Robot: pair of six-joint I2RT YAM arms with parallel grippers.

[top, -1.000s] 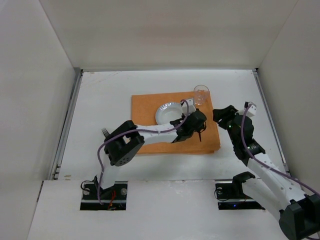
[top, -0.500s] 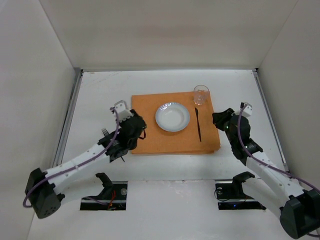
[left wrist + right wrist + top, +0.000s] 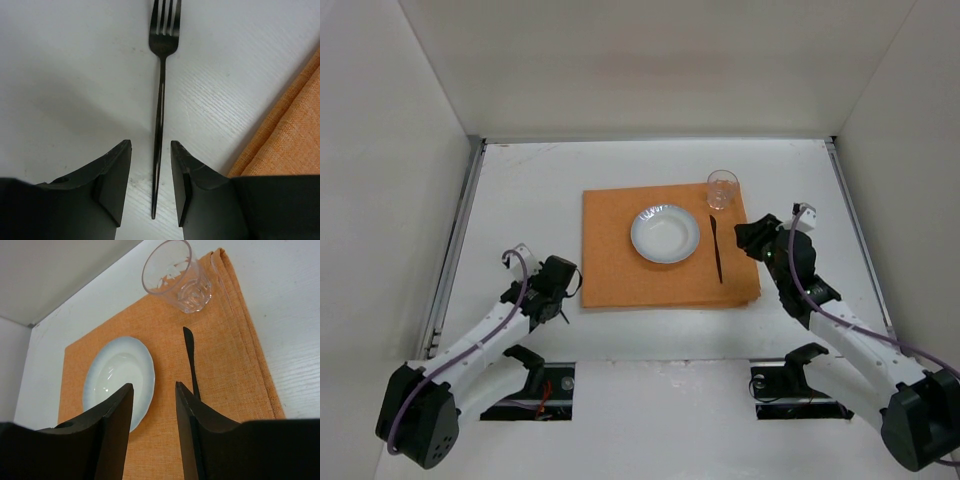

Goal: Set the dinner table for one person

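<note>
Table [image 3: 520, 190] under both grippers, jaws parted.
I see mat [image 3: 230, 390], plate [image 3: 117, 375] and knife [image 3: 190, 360] ahead of my right gripper [image 3: 154, 425], which holds nothing; left gripper [image 3: 150, 185] straddles the fork [image 3: 161, 90] handle, pads not touching it.

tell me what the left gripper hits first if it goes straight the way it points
Probably the black fork: its handle lies between the left gripper's open jaws on the dinner table. Depth is unclear, so the fingertips might touch the table first.

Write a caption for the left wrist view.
Left gripper straddling a black fork on the white table beside an orange placemat.
</note>
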